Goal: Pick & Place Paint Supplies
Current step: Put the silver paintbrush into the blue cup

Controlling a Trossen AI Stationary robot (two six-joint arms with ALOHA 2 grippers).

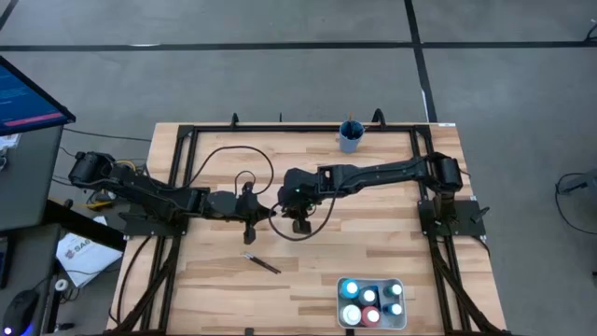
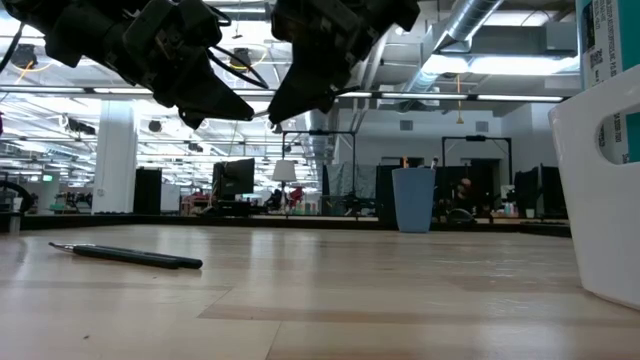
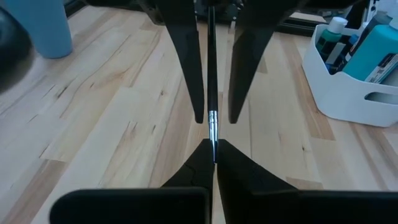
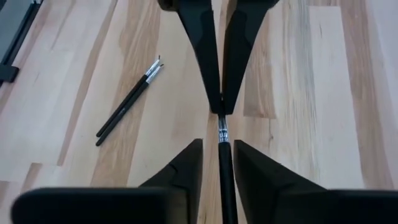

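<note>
Arm links: showing as dark, matte black jointed segments on both sides
Left gripper (image 3: 211,158) fingers (image 3: 189,62): appearing black, flat, tapering to narrow tips
Right gripper (image 4: 219,155) fingers (image 4: 205,37): looking black, wedge-shaped, smooth
Cables: black loops trailing behind the wrists
Light: a small green dot glowing behind the right gripper

Brush (image 1: 262,264) left of tray (image 1: 399,319).

White tray (image 2: 600,200) cut off at low view edge, bottle labels (image 1: 371,301) too small overhead.
</note>
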